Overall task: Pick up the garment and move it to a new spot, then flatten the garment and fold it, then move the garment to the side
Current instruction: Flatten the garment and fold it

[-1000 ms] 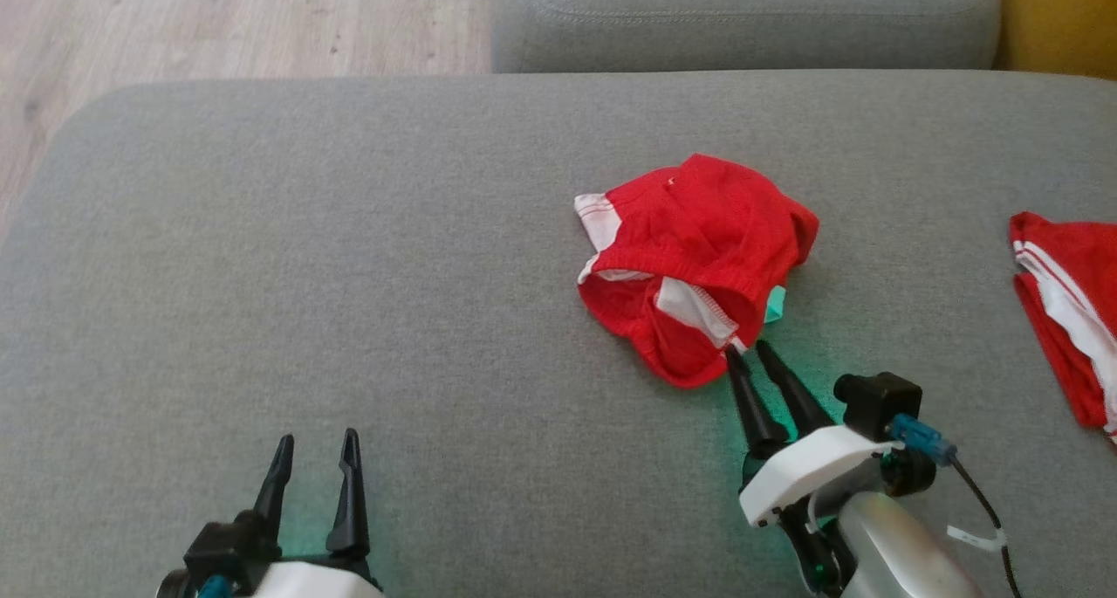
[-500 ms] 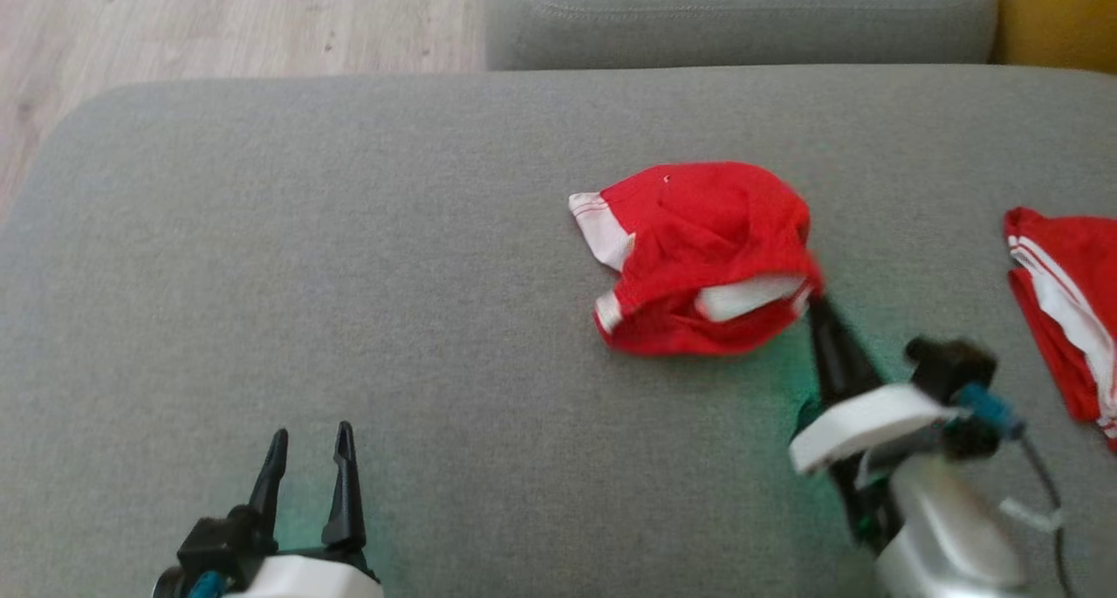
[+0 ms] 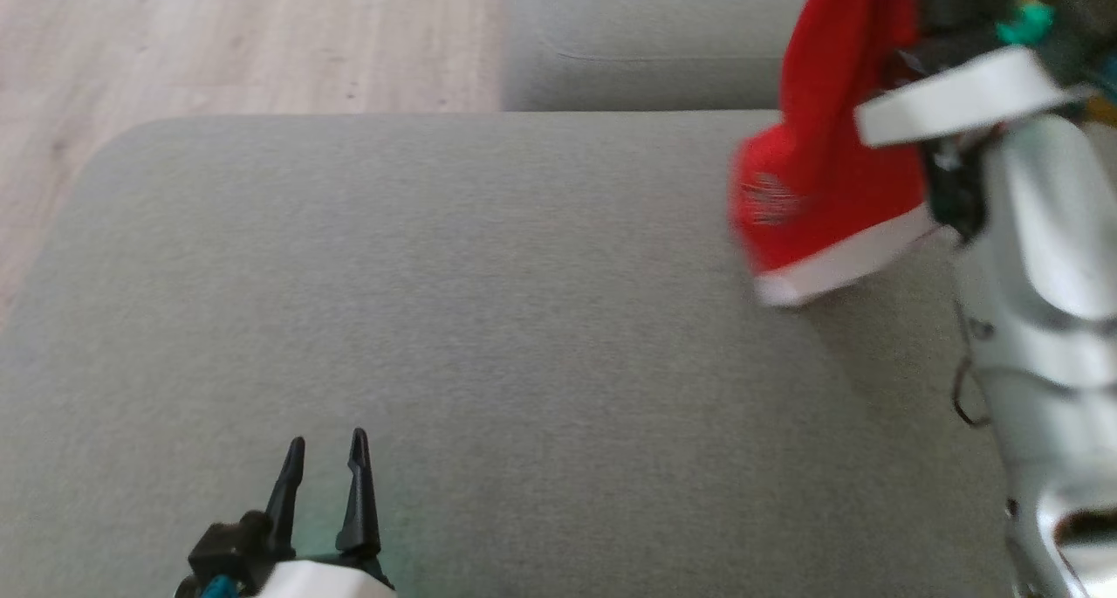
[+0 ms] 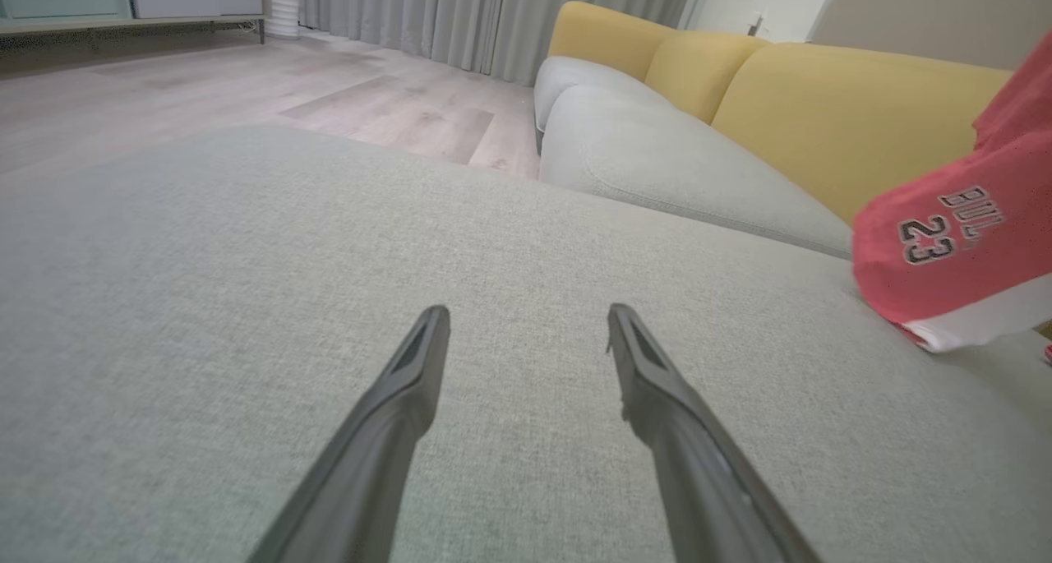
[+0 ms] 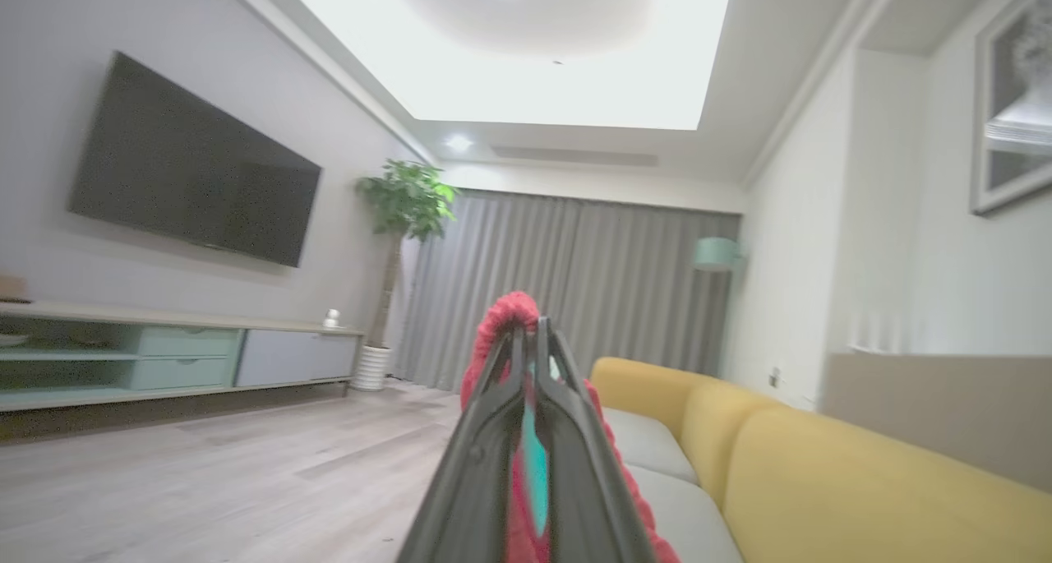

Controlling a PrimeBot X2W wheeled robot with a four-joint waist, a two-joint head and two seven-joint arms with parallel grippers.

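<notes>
The garment (image 3: 829, 179) hangs in the upper right of the head view, beside the pale right forearm (image 3: 1038, 257); its white hem is lowest and close over the grey cushion (image 3: 436, 275), though I cannot tell whether they touch; in the right wrist view the right claw (image 5: 530, 333) is pinched tight on a red fold of it. The left claw (image 3: 323, 448) sits at the lower left, fingers spread apart, low over the cushion; the left wrist view shows the number 23 on the garment at its right edge.
</notes>
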